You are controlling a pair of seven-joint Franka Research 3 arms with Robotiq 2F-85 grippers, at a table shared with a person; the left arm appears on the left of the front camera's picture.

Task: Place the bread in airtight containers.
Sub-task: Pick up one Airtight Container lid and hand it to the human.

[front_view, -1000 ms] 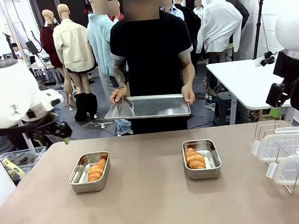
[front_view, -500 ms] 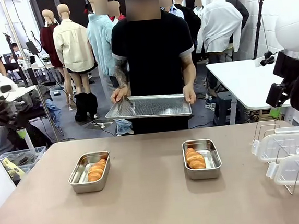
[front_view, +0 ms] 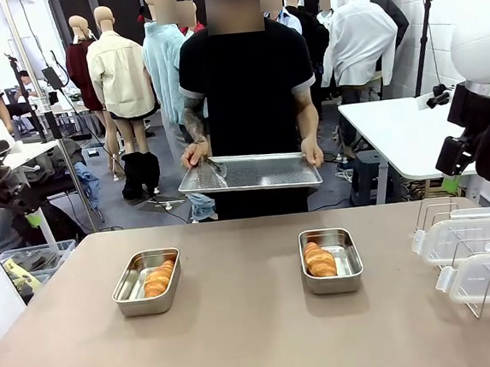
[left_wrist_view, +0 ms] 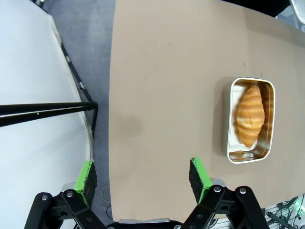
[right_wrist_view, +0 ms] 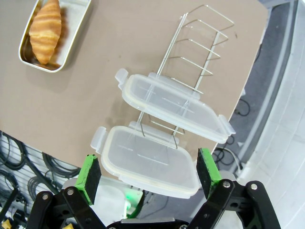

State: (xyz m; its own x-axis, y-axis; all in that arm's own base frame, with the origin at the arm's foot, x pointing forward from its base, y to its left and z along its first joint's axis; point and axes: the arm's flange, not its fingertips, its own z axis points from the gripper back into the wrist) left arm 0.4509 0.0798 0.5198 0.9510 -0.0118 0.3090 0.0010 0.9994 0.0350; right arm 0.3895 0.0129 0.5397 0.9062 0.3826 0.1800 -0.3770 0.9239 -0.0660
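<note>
Our left gripper [left_wrist_view: 143, 174] hangs spread and empty above the edge of the table [left_wrist_view: 157, 71]. Ahead of it, off to one side, a tin [left_wrist_view: 230, 119] holds a croissant [left_wrist_view: 250, 116]. Our right gripper [right_wrist_view: 148, 171] is equally wide and empty, poised over the clear lids [right_wrist_view: 169, 102] propped in the wire rack [right_wrist_view: 202, 50]; we judge lidding comes next. Left of the rack sits the other tin [right_wrist_view: 24, 50] with the other croissant [right_wrist_view: 45, 29]. We count two tins, two croissants, two lids, none fitted. Across the table the person [front_view: 245, 80] holds the baking tray [front_view: 253, 174] lifted clear.
</note>
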